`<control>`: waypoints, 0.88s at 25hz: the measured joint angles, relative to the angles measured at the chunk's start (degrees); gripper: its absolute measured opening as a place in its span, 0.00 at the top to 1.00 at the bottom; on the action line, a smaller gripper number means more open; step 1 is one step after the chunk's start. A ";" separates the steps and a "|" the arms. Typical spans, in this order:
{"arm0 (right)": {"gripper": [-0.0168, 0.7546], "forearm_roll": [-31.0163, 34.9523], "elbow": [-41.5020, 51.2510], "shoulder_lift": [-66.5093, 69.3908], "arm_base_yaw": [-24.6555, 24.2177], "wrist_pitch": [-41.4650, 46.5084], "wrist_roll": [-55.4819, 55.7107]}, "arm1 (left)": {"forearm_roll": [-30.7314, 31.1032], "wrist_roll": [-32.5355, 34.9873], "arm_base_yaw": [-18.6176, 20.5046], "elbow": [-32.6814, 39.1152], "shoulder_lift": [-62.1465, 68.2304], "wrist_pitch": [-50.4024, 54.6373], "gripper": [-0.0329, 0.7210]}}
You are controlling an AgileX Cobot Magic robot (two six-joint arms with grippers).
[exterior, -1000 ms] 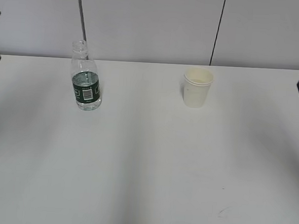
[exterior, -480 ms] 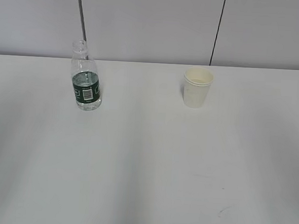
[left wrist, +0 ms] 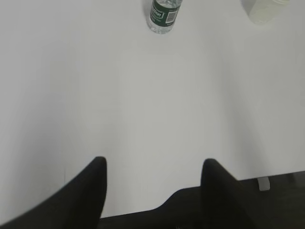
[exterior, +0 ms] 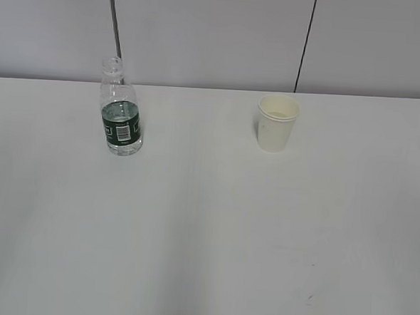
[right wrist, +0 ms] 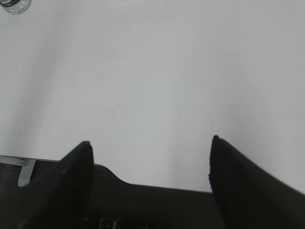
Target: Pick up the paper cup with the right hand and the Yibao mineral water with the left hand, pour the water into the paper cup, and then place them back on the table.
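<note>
The Yibao mineral water bottle [exterior: 121,113] stands upright, uncapped, at the back left of the white table [exterior: 205,229], with clear water low inside it. The paper cup [exterior: 276,123] stands upright at the back, right of centre. Neither arm shows in the exterior view. In the left wrist view the left gripper [left wrist: 152,164] is open and empty over the table's near edge, with the bottle [left wrist: 163,15] and the cup [left wrist: 261,12] far ahead. In the right wrist view the right gripper [right wrist: 150,143] is open and empty; only the bottle's base [right wrist: 15,5] shows at the top left corner.
A grey panelled wall [exterior: 217,36] with dark vertical seams rises behind the table. A small dark scratch [exterior: 308,299] marks the tabletop at the front right. The table's front edge and a dark floor show below both wrist views.
One second ago, dark arm parts showed at the left and right edges of the exterior view; they have drawn out of view. Bottle and cup have not moved.
</note>
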 joint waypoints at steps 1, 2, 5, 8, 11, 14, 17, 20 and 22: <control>0.22 0.00 1.00 -1.63 0.00 0.10 -0.59 | 0.00 0.00 0.00 0.62 -2.08 0.00 0.43; 0.22 0.00 2.03 -3.95 0.00 0.10 -0.95 | 0.00 0.14 0.00 1.21 -4.16 0.11 0.44; 0.22 0.00 4.92 -9.13 0.00 0.31 -1.47 | 0.04 0.92 0.00 3.05 -9.83 0.22 0.45; 0.22 0.00 6.99 -14.18 0.00 0.43 -1.69 | -0.07 1.16 0.00 4.94 -15.14 0.48 0.46; 0.22 -0.05 8.59 -16.65 0.00 0.64 -2.23 | -0.09 1.29 0.00 6.39 -20.05 0.73 0.46; 0.22 -0.14 9.55 -16.85 0.00 0.64 -3.38 | -0.29 1.56 0.00 7.71 -24.00 1.18 0.46; 0.22 -0.28 10.15 -16.85 0.00 0.67 -4.09 | -1.39 2.75 0.00 9.17 -24.55 1.17 0.46; 0.22 -0.53 10.87 -16.85 0.00 0.59 -4.63 | -2.03 4.13 0.00 11.71 -24.55 1.11 0.47; 0.22 -0.53 11.26 -16.85 0.00 -0.55 -5.35 | -2.18 4.56 0.00 13.55 -24.55 1.11 0.47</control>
